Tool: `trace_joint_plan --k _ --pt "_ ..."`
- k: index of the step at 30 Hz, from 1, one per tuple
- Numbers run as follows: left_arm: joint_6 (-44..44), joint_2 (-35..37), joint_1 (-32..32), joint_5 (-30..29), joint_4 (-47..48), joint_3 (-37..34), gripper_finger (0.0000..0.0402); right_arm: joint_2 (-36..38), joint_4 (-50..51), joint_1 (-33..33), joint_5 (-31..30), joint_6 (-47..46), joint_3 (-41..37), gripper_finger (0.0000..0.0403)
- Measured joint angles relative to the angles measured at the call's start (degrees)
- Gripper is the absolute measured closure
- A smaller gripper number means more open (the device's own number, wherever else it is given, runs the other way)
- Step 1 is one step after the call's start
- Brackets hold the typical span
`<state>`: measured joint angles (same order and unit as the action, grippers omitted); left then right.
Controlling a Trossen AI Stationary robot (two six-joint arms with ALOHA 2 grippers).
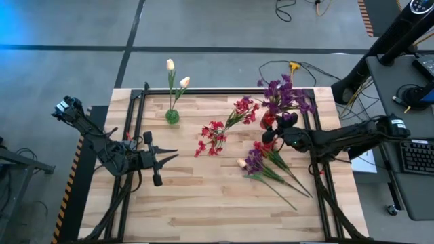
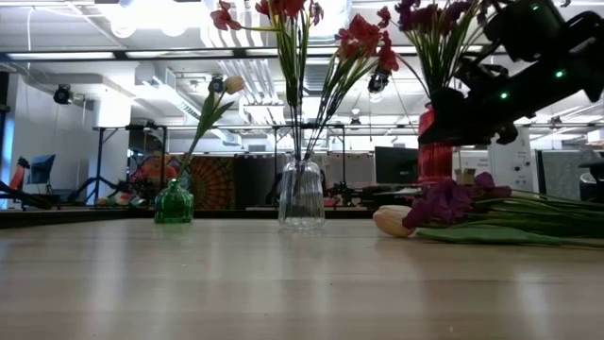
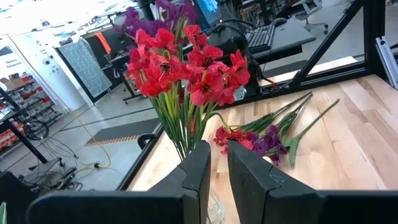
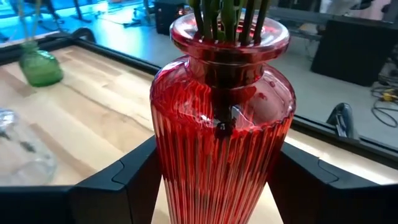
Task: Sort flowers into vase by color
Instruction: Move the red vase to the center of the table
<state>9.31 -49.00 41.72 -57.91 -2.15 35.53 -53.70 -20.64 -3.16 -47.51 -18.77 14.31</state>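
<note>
My right gripper point(image 4: 214, 177) is shut on a ribbed red vase point(image 4: 221, 124) that holds purple flowers point(image 1: 285, 95), at the table's far right. Red flowers point(image 3: 186, 68) stand in a clear vase point(image 2: 301, 194) at mid-table. Two cream tulips point(image 1: 178, 74) stand in a small green vase point(image 1: 172, 116) at the far left. Several purple flowers point(image 1: 261, 163) and a cream tulip bud point(image 2: 392, 220) lie flat on the table, in front of the red vase. My left gripper point(image 1: 169, 154) waits shut and holding nothing at the table's left, pointing toward the clear vase. My right gripper clasps the red vase's ribbed body point(image 4: 165, 177) between its two fingers point(image 4: 134, 177), one on each side, below the shoulder. The fingers come nearly level from the table's right. The vase stands upright, and in the low view its base point(image 2: 434, 178) appears raised off the table.
Black frame rails point(image 1: 139, 115) run along the table's left, right and far edges. The nearest strip of the wooden table point(image 1: 203, 203) is bare. Beyond the right edge stands a desk with a keyboard point(image 1: 415, 159).
</note>
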Motion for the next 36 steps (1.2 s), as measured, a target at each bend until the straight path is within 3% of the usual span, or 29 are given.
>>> trace_joint_plan --k 6,14,18,22,26,36 --pt "-3.30 -2.43 0.00 0.07 -1.18 0.00 0.0362 3.33 3.35 2.87 1.36 0.62 0.24 0.0162" --pt "-1.26 -10.37 0.02 6.41 -16.17 0.00 0.0362 7.31 6.35 6.43 1.49 0.37 0.30 0.0161" --pt "-3.82 -16.38 -0.07 6.73 -21.42 0.12 0.0362 9.83 9.55 8.11 1.47 -0.74 0.30 0.0165" --pt "-6.26 -23.45 -0.34 7.07 -21.92 3.49 0.0362 12.04 12.14 10.09 1.77 -1.72 0.30 0.0164" --pt "-2.48 -31.00 -1.32 8.76 -21.88 9.60 0.0362 13.44 15.44 11.35 3.13 -3.72 0.30 0.0160" --pt "-0.16 -45.04 -9.62 28.02 -21.86 20.45 0.0362 13.80 28.25 12.68 4.13 -2.88 6.04 0.0159"
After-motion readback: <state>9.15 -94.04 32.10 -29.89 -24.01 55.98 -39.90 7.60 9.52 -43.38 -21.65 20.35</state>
